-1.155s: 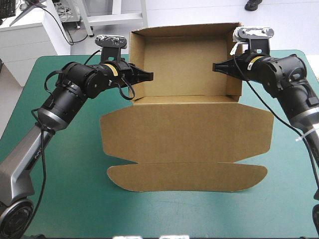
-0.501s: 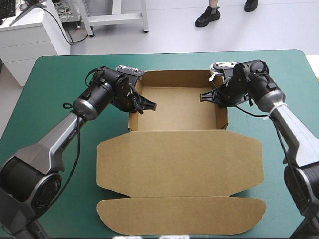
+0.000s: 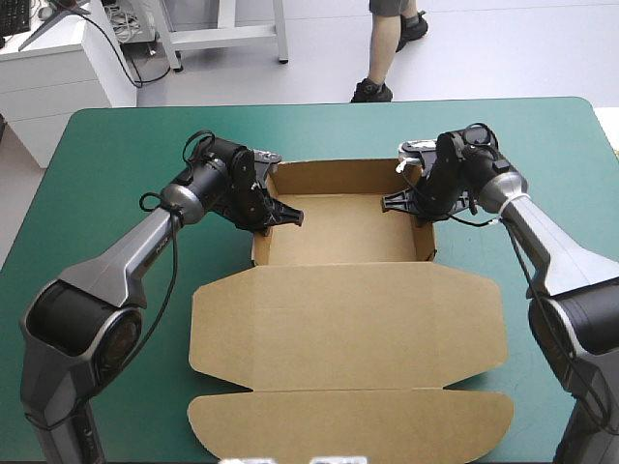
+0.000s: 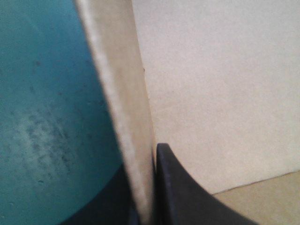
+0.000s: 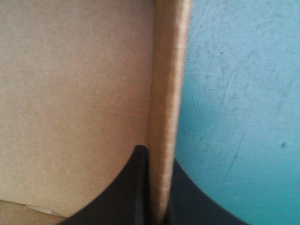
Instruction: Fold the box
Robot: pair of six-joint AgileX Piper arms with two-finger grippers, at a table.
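The brown box (image 3: 343, 232) is set at the middle of the desk (image 3: 116, 155), tray toward 12 o'clock, lid laid flat toward 6 o'clock. Its 9 o'clock wall is clenched by the left tool (image 3: 285, 215), its 3 o'clock wall by the right tool (image 3: 395, 201).

Left arm (image 3: 126, 256), right arm (image 3: 551, 242): silver-grey tapered links, black rounded joints, black fin-shaped fingers (image 4: 183, 197).

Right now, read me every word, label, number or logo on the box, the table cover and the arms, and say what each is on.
None: no text can be read in any view.
The box: plain brown board on the walls, floor and flat lid, no print.
The teal-green cover: faint scuffs only.
The left tool and right tool, each clamped on a side wall: plain black, no marking visible.
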